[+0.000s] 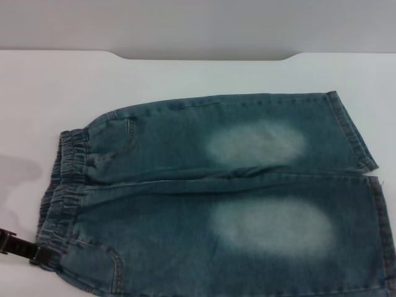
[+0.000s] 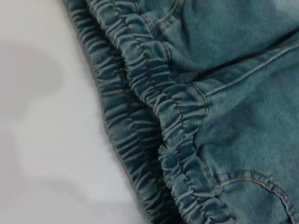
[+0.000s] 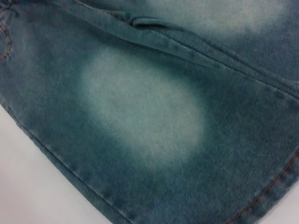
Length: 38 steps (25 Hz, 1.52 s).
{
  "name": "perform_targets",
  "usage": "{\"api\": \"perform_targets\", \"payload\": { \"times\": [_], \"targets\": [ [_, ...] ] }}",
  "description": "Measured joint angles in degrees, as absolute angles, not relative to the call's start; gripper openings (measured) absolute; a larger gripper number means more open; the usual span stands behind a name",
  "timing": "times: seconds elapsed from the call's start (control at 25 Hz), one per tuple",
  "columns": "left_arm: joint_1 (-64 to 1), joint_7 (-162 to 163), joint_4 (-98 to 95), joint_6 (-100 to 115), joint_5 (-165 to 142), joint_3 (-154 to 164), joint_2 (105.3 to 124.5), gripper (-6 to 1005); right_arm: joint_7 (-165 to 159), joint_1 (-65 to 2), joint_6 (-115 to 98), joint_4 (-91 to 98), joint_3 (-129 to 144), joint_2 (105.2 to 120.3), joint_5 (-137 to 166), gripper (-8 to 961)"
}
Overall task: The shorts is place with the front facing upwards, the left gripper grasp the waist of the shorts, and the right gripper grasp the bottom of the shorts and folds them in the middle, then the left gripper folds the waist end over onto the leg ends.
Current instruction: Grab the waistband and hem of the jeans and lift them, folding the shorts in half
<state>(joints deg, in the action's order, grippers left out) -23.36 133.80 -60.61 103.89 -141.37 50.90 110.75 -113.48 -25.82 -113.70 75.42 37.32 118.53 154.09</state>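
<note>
head view: shorts point(image 1: 216, 198) lay flat on white desk point(image 1: 185, 74), front up, waist of the shorts point(image 1: 65, 192) toward the left, leg ends point(image 1: 356, 133) toward the right. two pale faded patches on the thighs, one per leg. far leg hem ended short of the right border; near leg ran out past the right and lower borders. curved pocket seams showed by the waistband. left pincer point(image 1: 21, 247) seen as a dark tip at the lower left, right at the near corner of the waistband, touching or just beside it; couldn't tell whether spread or pressed together, nor whether pinching cloth. grey shadow on the desk beside the waistband. right pincer not seen here.

left wrist view: close on the gathered elastic waistband point(image 2: 154, 116), two ruffled layers lying one beside the other, slightly parted. orange stitched pocket seam point(image 2: 252, 179) nearby. bare white desk point(image 2: 42, 140) alongside with soft shadows. no fingers of the left pincer visible.

right wrist view: close over one leg of the shorts point(image 3: 187, 154), pale patch point(image 3: 145, 116) in the middle, centre seam fold point(image 3: 187, 46) running across. stitched hem edge at one corner, strip of desk point(image 3: 32, 191) along the cloth edge. right pincer itself not seen, state not tellable.
</note>
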Motion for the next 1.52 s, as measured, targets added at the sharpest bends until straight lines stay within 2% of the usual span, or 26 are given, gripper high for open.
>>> {"api": "perform_targets", "payload": {
  "times": [0.56,1.2,1.52],
  "targets": [
    [-24.19,133.68,-60.54,104.11,-141.47,51.27,112.08,677,-113.46,-25.98,-113.45,75.28,37.35,118.57,154.07,471],
    [-24.82,133.66,-61.67,104.29,-143.77,50.34,111.08,666,-113.46,-26.15,-113.35,75.23,37.43,118.74,154.07,470],
    [-24.97,133.26,-61.19,104.33,-144.02,50.7,111.66,661,-113.46,-26.33,-113.22,74.81,37.45,118.74,154.07,471]
  ]
}}
